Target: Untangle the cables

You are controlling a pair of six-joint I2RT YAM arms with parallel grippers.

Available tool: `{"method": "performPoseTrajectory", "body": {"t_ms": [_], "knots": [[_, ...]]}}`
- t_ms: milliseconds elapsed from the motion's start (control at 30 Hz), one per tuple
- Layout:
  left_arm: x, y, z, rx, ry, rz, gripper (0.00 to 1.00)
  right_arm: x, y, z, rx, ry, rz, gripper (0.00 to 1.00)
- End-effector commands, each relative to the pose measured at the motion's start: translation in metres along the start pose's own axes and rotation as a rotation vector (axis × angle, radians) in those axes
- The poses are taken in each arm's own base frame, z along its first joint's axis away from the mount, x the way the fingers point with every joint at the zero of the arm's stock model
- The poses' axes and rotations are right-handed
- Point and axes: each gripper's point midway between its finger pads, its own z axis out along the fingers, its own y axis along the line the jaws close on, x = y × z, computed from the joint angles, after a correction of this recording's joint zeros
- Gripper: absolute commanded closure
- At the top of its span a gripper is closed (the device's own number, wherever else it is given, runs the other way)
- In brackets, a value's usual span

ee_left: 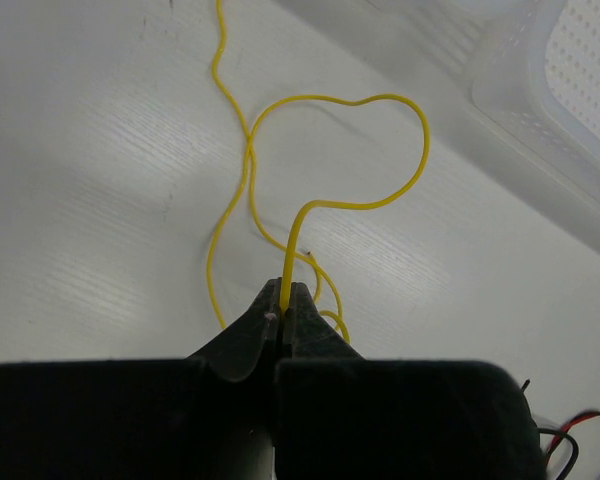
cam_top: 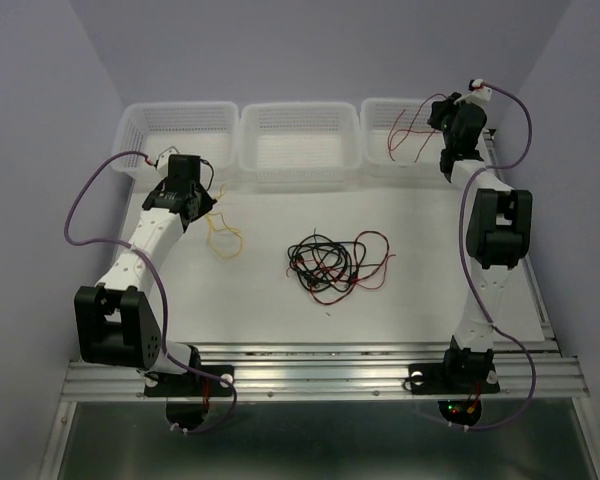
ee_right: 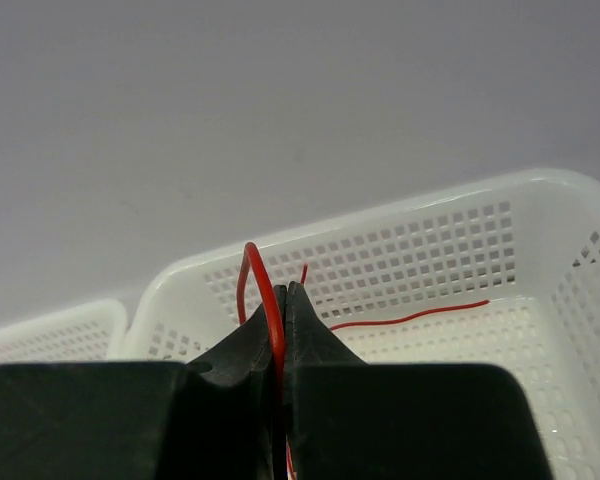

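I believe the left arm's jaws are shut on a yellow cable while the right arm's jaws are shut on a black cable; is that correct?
Not quite: the right arm's jaws are shut on a red cable, not black, as the right wrist view shows.

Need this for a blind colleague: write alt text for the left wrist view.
The left gripper, black fingers shut, pinches a yellow cable that loops across the white table. A white perforated basket sits at upper right.
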Motion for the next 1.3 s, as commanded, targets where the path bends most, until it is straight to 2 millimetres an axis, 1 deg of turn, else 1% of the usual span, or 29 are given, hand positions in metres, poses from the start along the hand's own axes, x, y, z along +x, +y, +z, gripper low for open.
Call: {"method": "performPoseTrajectory", "body": {"t_ms": [0, 67, 100, 133, 167, 200, 267, 300, 333, 400, 433, 500, 533, 633, 667, 700, 767, 800, 833, 867, 900, 933, 967, 1000, 1033, 1167, 1200, 1233, 1267], "knots": [[-0.003, -0.005, -0.002, 0.020, -0.017, 0.005, 1.00, -0.060, 0.006, 0.000, 0.037, -0.163, -0.053, 0.99], [-0.004, -0.005, -0.003, 0.023, -0.018, 0.006, 1.00, -0.061, -0.002, 0.007, 0.084, -0.169, -0.058, 0.99], [-0.004, -0.006, -0.005, 0.026, -0.018, 0.008, 1.00, -0.038, -0.014, 0.013, 0.113, -0.112, -0.078, 0.99], [-0.005, -0.006, -0.005, 0.028, -0.020, 0.009, 1.00, -0.032, -0.017, 0.017, 0.124, -0.092, -0.086, 0.99], [-0.006, -0.008, -0.007, 0.033, -0.024, 0.013, 1.00, -0.040, -0.018, 0.025, 0.144, -0.086, -0.094, 0.93], [-0.006, -0.009, -0.009, 0.042, -0.025, 0.015, 1.00, -0.018, -0.029, 0.033, 0.169, -0.042, -0.106, 0.92], [-0.009, -0.012, -0.013, 0.051, -0.031, 0.015, 1.00, -0.027, -0.031, 0.042, 0.209, -0.021, -0.112, 0.76], [-0.010, -0.013, -0.014, 0.059, -0.032, 0.017, 1.00, -0.019, -0.035, 0.044, 0.220, 0.001, -0.113, 0.64], [-0.011, -0.014, -0.016, 0.065, -0.035, 0.017, 1.00, -0.022, -0.033, 0.044, 0.218, 0.004, -0.110, 0.45], [-0.016, -0.019, -0.022, 0.084, -0.049, 0.015, 1.00, -0.024, -0.027, 0.041, 0.196, 0.013, -0.099, 0.32], [-0.017, -0.020, -0.024, 0.087, -0.053, 0.015, 1.00, -0.038, -0.019, 0.037, 0.179, -0.002, -0.094, 0.16], [-0.021, -0.024, -0.031, 0.108, -0.062, 0.016, 1.00, -0.039, -0.011, 0.032, 0.139, 0.015, -0.097, 0.03], [-0.022, -0.026, -0.034, 0.116, -0.064, 0.017, 1.00, -0.053, 0.002, 0.027, 0.099, 0.010, -0.097, 0.00], [-0.026, -0.031, -0.045, 0.140, -0.082, 0.018, 1.00, -0.058, 0.013, 0.014, 0.056, 0.037, -0.110, 0.00], [-0.029, -0.033, -0.048, 0.149, -0.089, 0.017, 1.00, -0.076, 0.025, 0.007, 0.025, 0.019, -0.112, 0.00], [-0.029, -0.037, -0.054, 0.164, -0.092, 0.020, 1.00, -0.083, 0.027, 0.002, 0.021, 0.012, -0.128, 0.00], [-0.033, -0.043, -0.063, 0.188, -0.104, 0.020, 1.00, -0.092, 0.052, -0.013, -0.049, 0.022, -0.166, 0.00], [-0.036, -0.045, -0.066, 0.193, -0.110, 0.021, 1.00, -0.083, 0.050, -0.014, -0.052, 0.043, -0.166, 0.00], [-0.037, -0.049, -0.072, 0.207, -0.115, 0.028, 1.00, -0.099, 0.064, -0.024, -0.078, 0.023, -0.202, 0.00], [-0.040, -0.053, -0.076, 0.218, -0.123, 0.030, 1.00, -0.105, 0.067, -0.029, -0.085, 0.019, -0.222, 0.00], [-0.050, -0.062, -0.086, 0.245, -0.147, 0.033, 1.00, -0.097, 0.075, -0.036, -0.108, 0.045, -0.237, 0.00], [-0.056, -0.068, -0.092, 0.259, -0.159, 0.041, 1.00, -0.112, 0.087, -0.047, -0.123, 0.024, -0.258, 0.00], [-0.058, -0.075, -0.100, 0.277, -0.162, 0.052, 1.00, -0.117, 0.088, -0.052, -0.121, 0.021, -0.266, 0.00], [-0.071, -0.087, -0.112, 0.306, -0.193, 0.057, 1.00, -0.112, 0.090, -0.057, -0.116, 0.042, -0.271, 0.00], [-0.074, -0.095, -0.120, 0.327, -0.197, 0.069, 1.00, -0.123, 0.092, -0.064, -0.109, 0.027, -0.273, 0.00], [-0.102, -0.129, -0.155, 0.436, -0.263, 0.095, 1.00, -0.131, 0.085, -0.081, -0.053, 0.053, -0.280, 0.00], [-0.112, -0.147, -0.170, 0.498, -0.284, 0.106, 1.00, -0.132, 0.085, -0.086, -0.053, 0.053, -0.275, 0.00], [-0.120, -0.157, -0.180, 0.539, -0.305, 0.133, 1.00, -0.114, 0.079, -0.093, -0.050, 0.088, -0.270, 0.00], [-0.128, -0.182, -0.199, 0.639, -0.315, 0.157, 1.00, -0.130, 0.089, -0.105, -0.082, 0.047, -0.262, 0.00]]}}
